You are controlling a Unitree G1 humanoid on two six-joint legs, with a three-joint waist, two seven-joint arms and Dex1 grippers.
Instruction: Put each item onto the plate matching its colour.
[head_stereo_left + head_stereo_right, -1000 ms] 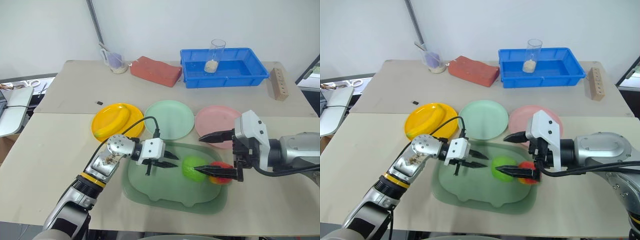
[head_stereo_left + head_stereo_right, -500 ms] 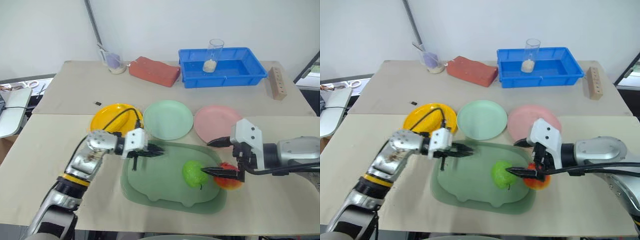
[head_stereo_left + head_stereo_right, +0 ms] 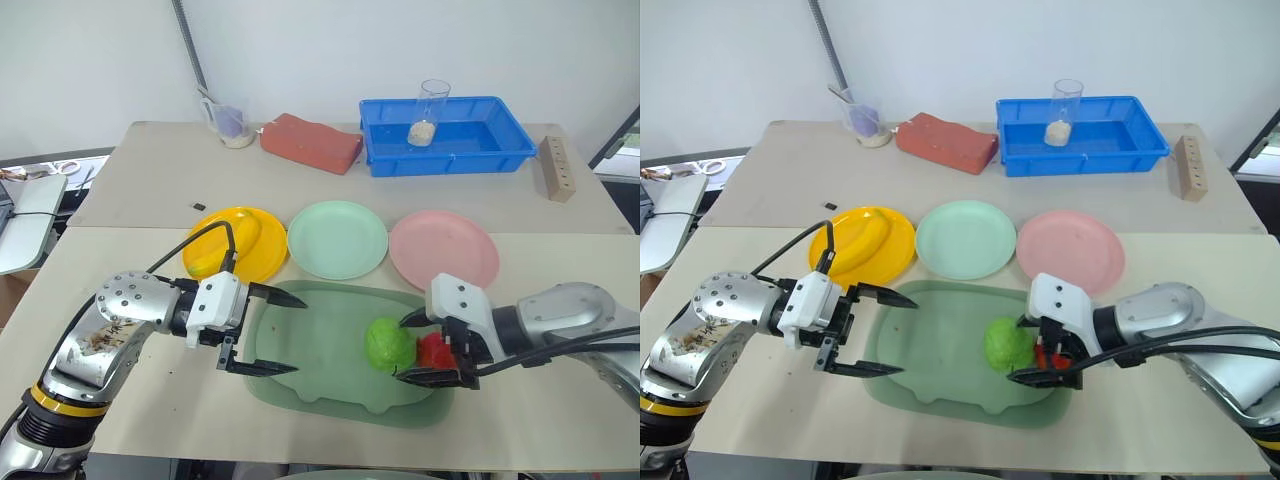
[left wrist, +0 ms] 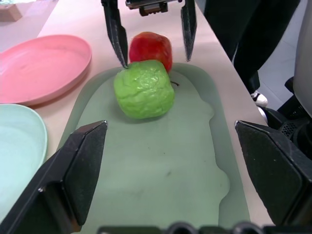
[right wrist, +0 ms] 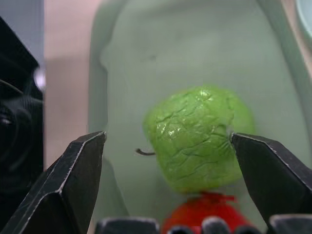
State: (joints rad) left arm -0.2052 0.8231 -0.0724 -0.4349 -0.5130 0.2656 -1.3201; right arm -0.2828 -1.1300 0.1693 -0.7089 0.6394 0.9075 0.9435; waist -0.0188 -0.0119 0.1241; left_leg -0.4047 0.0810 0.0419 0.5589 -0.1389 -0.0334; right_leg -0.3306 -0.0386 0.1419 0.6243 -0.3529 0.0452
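The green apple is straddled by the spread right gripper (image 3: 418, 347); closing is judged next. The left gripper (image 3: 274, 335) is spread, empty.

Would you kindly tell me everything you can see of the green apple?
The green apple is a bright green, toy-like fruit with a crinkled, glossy skin and a thin dark stem at its side. It lies on the dull-green tray, toward its right end, with the red apple right beside it. The right end effector stands open around the green apple, one fingertip close by its side.
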